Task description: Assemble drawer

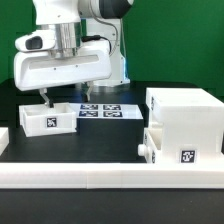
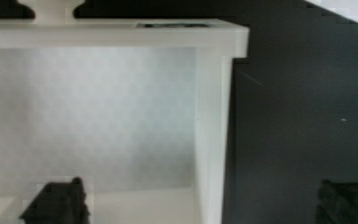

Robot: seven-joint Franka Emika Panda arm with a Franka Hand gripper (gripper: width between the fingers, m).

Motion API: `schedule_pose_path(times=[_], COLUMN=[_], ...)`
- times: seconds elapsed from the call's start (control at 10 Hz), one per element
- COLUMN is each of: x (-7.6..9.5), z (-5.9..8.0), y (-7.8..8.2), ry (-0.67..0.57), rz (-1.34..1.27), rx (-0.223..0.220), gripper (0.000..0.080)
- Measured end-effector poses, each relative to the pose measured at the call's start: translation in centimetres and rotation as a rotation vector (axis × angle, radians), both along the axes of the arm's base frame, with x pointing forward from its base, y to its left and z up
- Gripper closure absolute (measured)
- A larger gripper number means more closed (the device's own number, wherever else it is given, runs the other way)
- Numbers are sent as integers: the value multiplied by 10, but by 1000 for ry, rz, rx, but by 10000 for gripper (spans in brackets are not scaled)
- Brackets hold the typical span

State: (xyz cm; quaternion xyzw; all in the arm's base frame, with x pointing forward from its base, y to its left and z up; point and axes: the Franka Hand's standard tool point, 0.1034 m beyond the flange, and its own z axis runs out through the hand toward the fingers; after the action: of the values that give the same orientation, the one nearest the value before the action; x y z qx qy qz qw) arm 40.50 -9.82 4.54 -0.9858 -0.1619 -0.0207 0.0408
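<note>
A small white tray with a tag on its front stands at the exterior view's left. In the wrist view I look down into the tray, and its knob shows at the far end. My gripper hangs just above it, open and empty. In the wrist view the gripper straddles one side wall of the tray, one finger over the inside and one over the black table. The large cube-shaped housing stands at the right, with another knobbed tray low in its front.
The marker board lies flat to the right of the small tray, mid-table. A long white rail-like border runs along the front edge, with a short piece at the far left.
</note>
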Motion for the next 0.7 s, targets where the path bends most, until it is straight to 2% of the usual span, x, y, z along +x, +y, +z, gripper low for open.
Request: schedule_pose_path(times=[0.5,0.7], x=[-12,-17], z=[-35,-40], y=[2,1], ry=[-22,-30], rz=[-14,-20], rx=[-9,-16], gripper=[150,150])
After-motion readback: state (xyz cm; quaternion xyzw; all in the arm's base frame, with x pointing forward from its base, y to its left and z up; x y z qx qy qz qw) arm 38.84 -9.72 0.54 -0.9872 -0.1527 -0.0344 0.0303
